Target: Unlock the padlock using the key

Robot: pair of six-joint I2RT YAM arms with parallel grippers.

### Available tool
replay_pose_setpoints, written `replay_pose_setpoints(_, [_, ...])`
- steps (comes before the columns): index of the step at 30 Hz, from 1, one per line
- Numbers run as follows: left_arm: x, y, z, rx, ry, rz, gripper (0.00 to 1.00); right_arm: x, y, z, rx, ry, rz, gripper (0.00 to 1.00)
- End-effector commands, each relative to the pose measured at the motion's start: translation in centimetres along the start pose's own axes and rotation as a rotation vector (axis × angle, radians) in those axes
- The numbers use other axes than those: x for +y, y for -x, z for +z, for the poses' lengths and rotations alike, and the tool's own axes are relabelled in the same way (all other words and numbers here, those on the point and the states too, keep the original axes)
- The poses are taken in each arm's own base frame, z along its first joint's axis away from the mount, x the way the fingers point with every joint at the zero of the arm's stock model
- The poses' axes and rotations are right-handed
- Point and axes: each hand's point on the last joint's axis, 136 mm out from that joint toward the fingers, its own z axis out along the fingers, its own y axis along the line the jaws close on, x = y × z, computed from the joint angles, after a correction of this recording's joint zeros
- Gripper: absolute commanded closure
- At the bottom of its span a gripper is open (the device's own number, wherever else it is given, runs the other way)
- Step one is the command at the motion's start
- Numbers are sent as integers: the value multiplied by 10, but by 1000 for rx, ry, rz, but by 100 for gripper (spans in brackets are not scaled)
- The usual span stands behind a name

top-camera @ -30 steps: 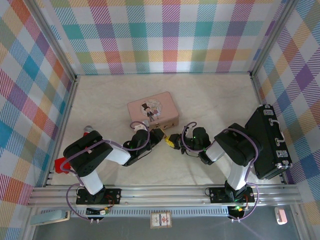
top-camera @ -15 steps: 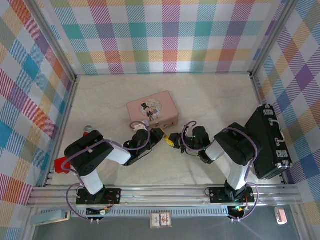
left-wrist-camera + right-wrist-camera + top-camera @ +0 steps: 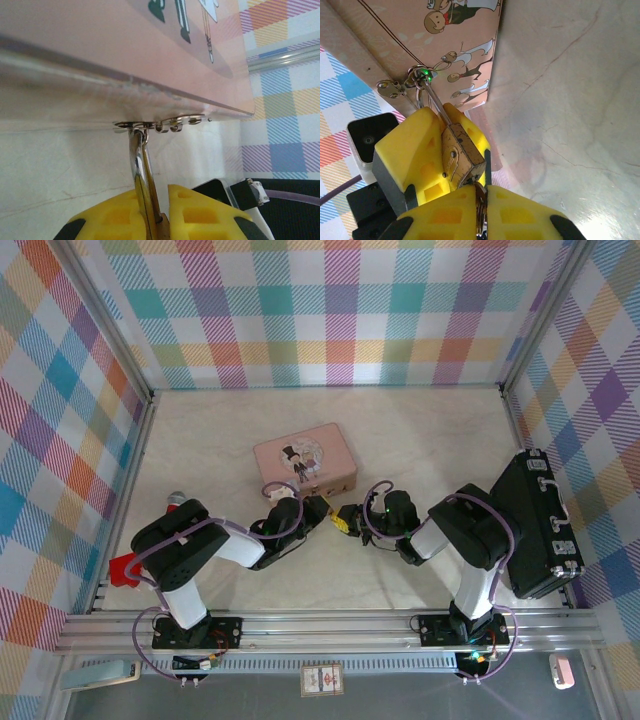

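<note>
Brass padlock (image 3: 462,155) in left hand (image 3: 159,202)

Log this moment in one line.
left fingers shut on padlock | right fingers shut on key | key at padlock base | padlock on pink case

Pink rectangular picture case (image 3: 305,458) sits mid-way on the table (image 3: 420,430). Small brass padlock (image 3: 462,155) hangs at its near edge, clamped in left tool (image 3: 318,509). Right tool (image 3: 345,518), gripping thin grey metal key (image 3: 479,212), is just right of it. Black hard case (image 3: 540,525) lies far right.
</note>
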Motion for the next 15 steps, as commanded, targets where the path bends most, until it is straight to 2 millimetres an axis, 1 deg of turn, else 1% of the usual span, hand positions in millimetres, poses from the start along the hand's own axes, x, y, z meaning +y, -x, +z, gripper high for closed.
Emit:
replay_pose_setpoints(1, [-68, -35, -17, 154, -192, -8, 100, 35, 19, 3, -81, 125, -57, 85])
replay_pose_setpoints(6, [-58, -27, -19, 143, -116, 16, 100, 32, 18, 2, -80, 110, -60, 77])
replay_pose_setpoints(11, [-50, -24, -21, 134, -66, 31, 100, 23, 14, -4, -80, 70, -65, 64])
replay_pose_setpoints(15, [-46, -22, -21, 131, -49, 30, 100, 13, 10, -11, -82, 27, -83, 57])
